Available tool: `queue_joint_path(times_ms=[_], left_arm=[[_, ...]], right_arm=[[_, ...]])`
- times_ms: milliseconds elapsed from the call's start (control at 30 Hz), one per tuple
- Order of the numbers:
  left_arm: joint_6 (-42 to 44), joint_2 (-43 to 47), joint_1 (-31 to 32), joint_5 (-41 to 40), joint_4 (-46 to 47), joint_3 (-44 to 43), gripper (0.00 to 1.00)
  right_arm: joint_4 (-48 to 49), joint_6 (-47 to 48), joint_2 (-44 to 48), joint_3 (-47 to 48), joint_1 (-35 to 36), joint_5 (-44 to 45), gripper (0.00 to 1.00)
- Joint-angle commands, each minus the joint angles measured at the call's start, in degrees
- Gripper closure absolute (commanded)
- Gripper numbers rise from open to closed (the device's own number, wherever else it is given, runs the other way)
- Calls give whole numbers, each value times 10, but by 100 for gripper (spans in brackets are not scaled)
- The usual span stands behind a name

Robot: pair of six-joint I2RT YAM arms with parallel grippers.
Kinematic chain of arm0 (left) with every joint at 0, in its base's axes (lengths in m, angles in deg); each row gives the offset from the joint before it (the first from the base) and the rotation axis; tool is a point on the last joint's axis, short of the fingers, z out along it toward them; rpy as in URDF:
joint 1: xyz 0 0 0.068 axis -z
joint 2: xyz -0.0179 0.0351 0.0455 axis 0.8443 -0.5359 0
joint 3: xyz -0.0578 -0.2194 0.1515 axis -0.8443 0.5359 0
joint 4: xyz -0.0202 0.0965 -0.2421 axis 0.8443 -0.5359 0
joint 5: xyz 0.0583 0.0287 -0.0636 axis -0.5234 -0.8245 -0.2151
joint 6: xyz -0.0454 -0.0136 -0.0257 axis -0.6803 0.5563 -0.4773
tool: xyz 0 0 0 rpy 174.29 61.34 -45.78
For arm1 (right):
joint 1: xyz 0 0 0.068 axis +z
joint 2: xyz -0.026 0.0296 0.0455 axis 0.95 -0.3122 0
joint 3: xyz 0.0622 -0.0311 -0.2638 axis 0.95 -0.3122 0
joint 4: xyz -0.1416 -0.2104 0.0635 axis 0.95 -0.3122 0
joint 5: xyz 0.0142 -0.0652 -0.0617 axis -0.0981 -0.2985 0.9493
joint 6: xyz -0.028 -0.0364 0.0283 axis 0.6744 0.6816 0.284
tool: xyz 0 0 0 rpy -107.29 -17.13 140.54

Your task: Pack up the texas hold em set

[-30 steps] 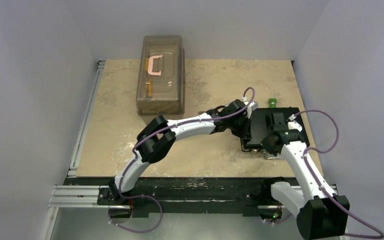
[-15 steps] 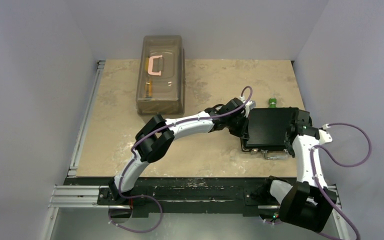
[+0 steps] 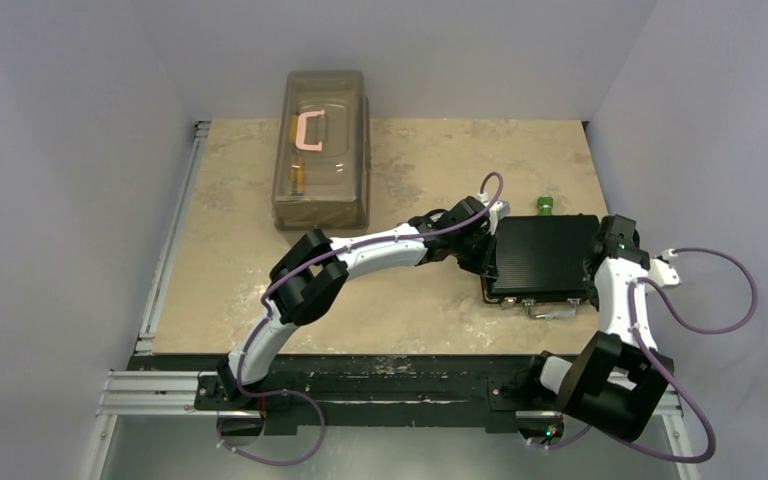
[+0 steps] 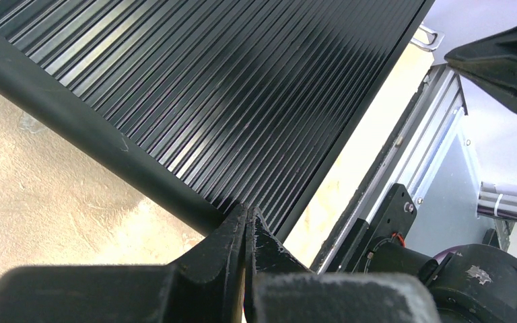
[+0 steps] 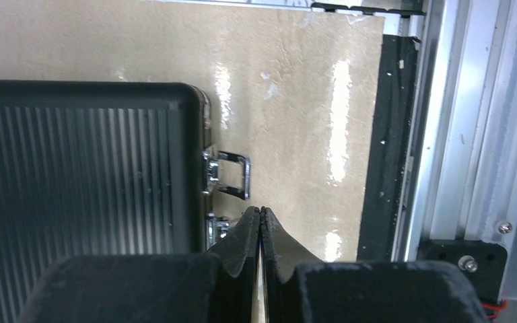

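**Closing stage of packing, judged from the shut lid.** Both arm bases sit at the near edge of the counter point(image 3: 400, 300). The black case point(image 3: 545, 258) lies flat toward the counter's near right corner, lid down, with its handle point(image 3: 552, 312) facing the near edge. No chips, cards or dice show, so they are presumably inside.

The right arm point(image 3: 620, 300) reaches the case's right side. The right jaws are pressed fully together and hold nothing, with their tips just beside a silver latch point(image 5: 225, 173). This blunt point is probably meant for pushing the latch home. The left arm point(image 3: 360, 250) meets the case's left side, its left jaws likewise shut and empty, apparently bracing the case against sliding.

- **Right wrist view:** a close look at the latch. Whether it is fastened cannot be told.
- **Left wrist view:** a close look at the left tips at the edge of the ribbed lid.
- **Overhead view:** the only one that shows a green object point(image 3: 544, 206) behind the case and the translucent brown box point(image 3: 322, 150) at the far edge.
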Motion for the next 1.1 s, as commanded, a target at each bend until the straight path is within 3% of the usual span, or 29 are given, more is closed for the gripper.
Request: queue_joint_path(times_ms=[0, 700, 1067], left_arm=[[5, -1, 3, -9, -85, 27, 100], [10, -4, 3, -1, -78, 30, 100], [10, -5, 3, 0, -77, 37, 100]], right_arm=[[28, -19, -10, 33, -4, 27, 100], [47, -27, -130, 16, -42, 17, 100], [125, -20, -176, -25, -56, -29, 100]])
